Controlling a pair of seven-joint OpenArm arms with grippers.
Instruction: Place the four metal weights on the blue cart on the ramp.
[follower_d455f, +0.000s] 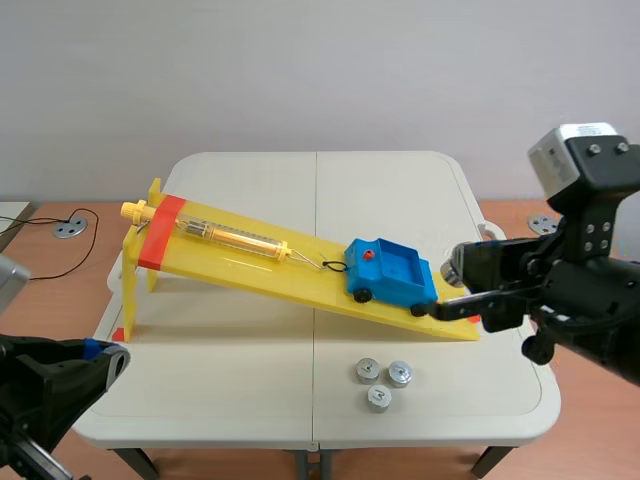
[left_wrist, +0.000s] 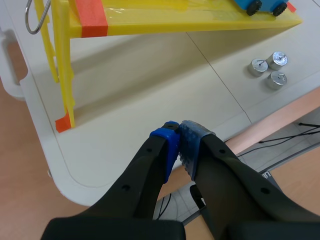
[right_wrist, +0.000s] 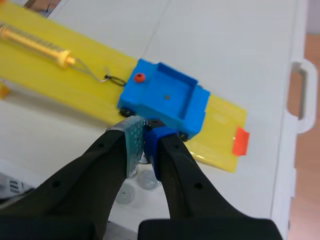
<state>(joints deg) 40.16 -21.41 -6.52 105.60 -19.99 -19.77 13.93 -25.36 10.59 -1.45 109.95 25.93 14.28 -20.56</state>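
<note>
White surface carrying a yellow ramp that slopes down toward the robot's right. A blue cart sits on the ramp's lower part, hooked to a spring scale lying up the slope. The right hand, fingers pressed together on a weight's hook, is just beside the cart's downhill end. The left hand, also pressed together, hangs at the near left edge, well apart from cart and weights. Three weights stand in a tight cluster on the surface, in front of the ramp's low end.

The right wrist view alone shows the cart from above, its open bed just ahead of the hand. The left wrist view shows the ramp's legs, with the weights far ahead of the hand.
</note>
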